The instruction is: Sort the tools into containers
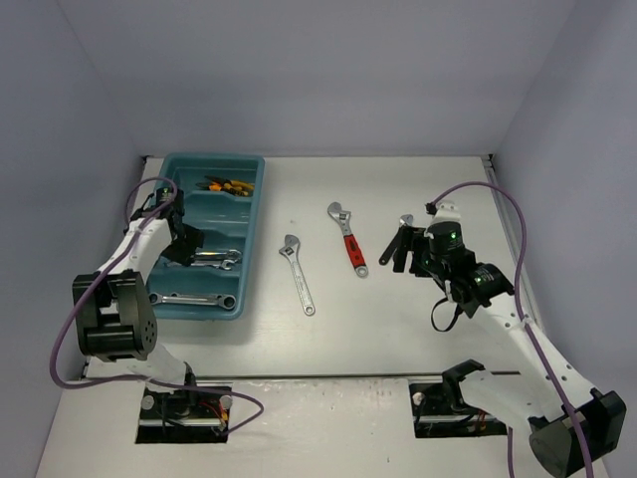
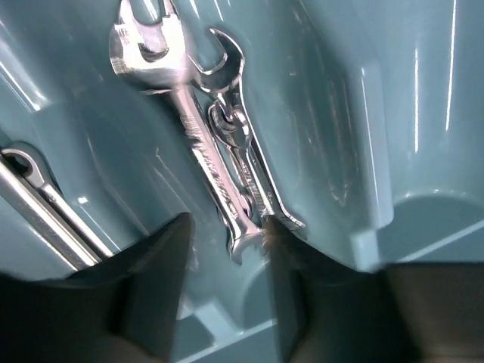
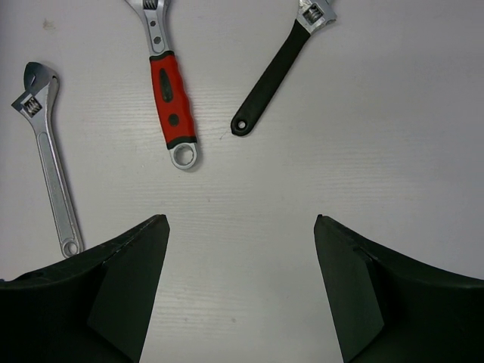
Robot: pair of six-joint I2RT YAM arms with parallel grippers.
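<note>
The teal tray (image 1: 253,224) stands at the left, divided into long containers. My left gripper (image 1: 189,251) is down inside the third one. Its jaws (image 2: 227,221) are apart, open around the end of a shiny combination wrench (image 2: 204,144) that lies on the floor with another wrench (image 2: 246,162) beside it. My right gripper (image 1: 396,254) hovers open over bare table (image 3: 240,219). Ahead of it lie a red-handled adjustable wrench (image 3: 172,106), a silver adjustable wrench (image 3: 49,166) and a black-handled adjustable wrench (image 3: 272,72).
Orange and yellow tools (image 1: 229,185) fill the tray's far container. A long silver wrench (image 1: 194,298) lies in the nearest one, also visible at the left of the wrist view (image 2: 45,204). Grey walls close in the table on three sides.
</note>
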